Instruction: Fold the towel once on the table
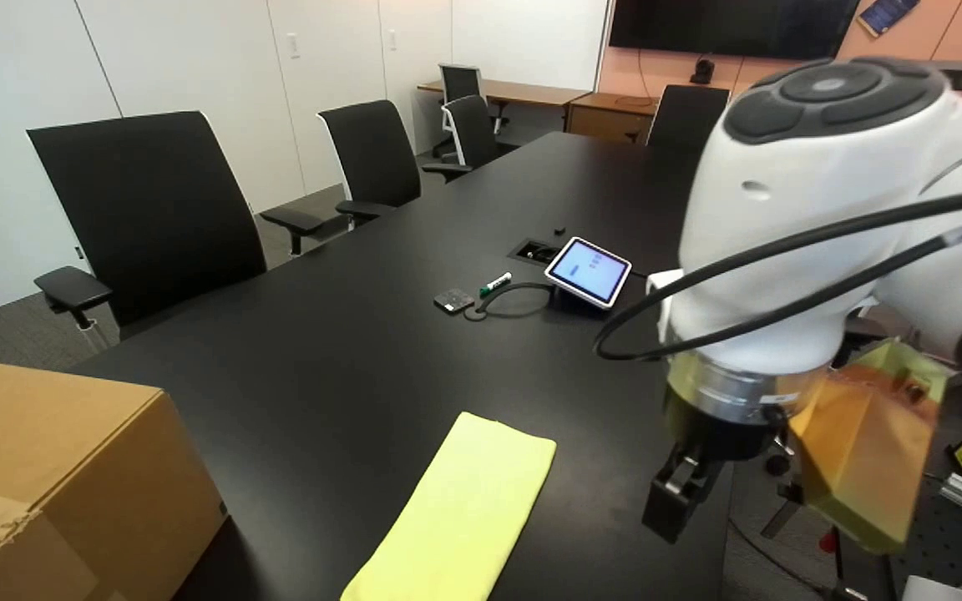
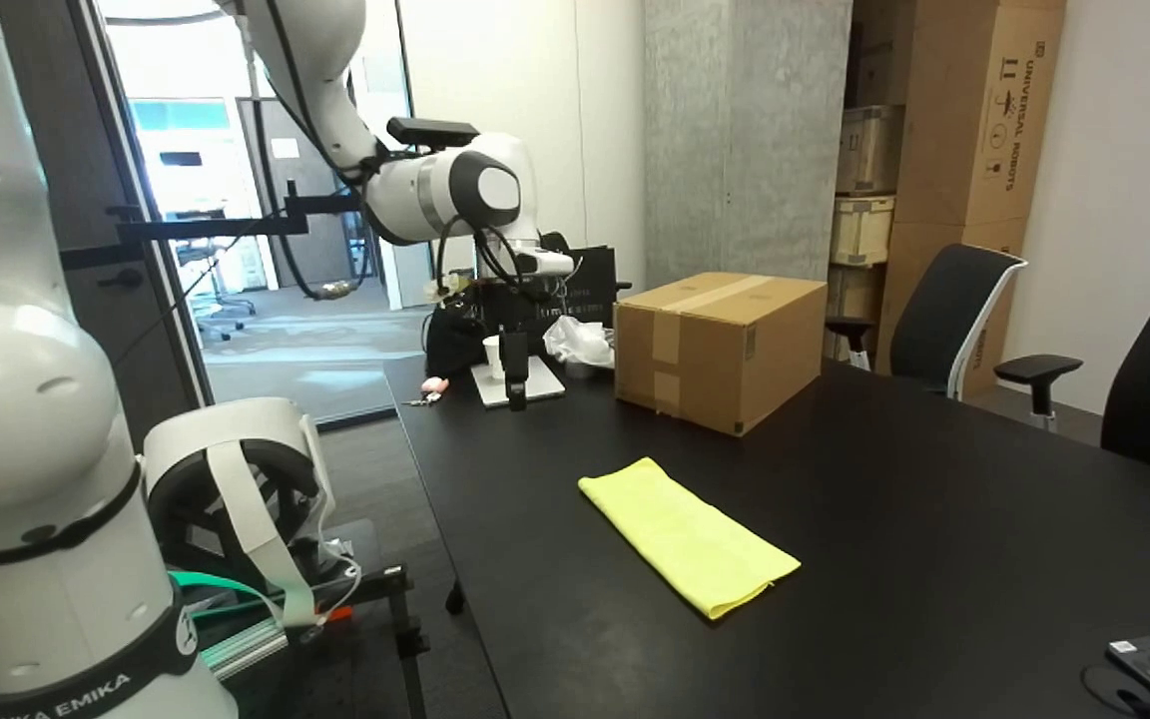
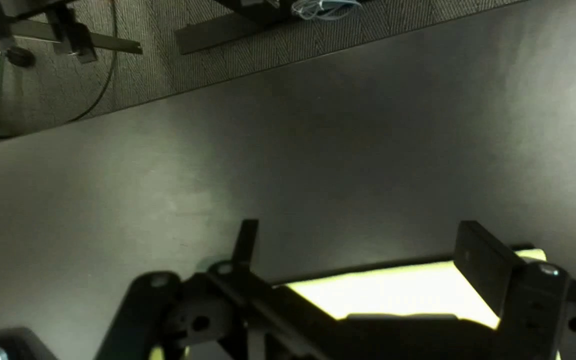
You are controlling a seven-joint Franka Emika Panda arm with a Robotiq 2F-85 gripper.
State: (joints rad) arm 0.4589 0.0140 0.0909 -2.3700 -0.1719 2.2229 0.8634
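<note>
Pale yellow towel (image 2: 690,539), folded into a strip, on the black bench (image 2: 934,519) near the cardboard box (image 2: 720,350), apart from it.
The pincer (image 3: 358,225) hangs above the bench, well apart from the cardboard box, its fingers (image 3: 485,265) spread wide.

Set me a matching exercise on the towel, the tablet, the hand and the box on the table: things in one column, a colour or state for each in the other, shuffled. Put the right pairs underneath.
Things
1. towel
2. tablet
3. hand
4. box

Colours and states
A. open, holding nothing
B. yellow
C. brown, taped
D. lit up

Pairs: 1-B; 2-D; 3-A; 4-C
</note>
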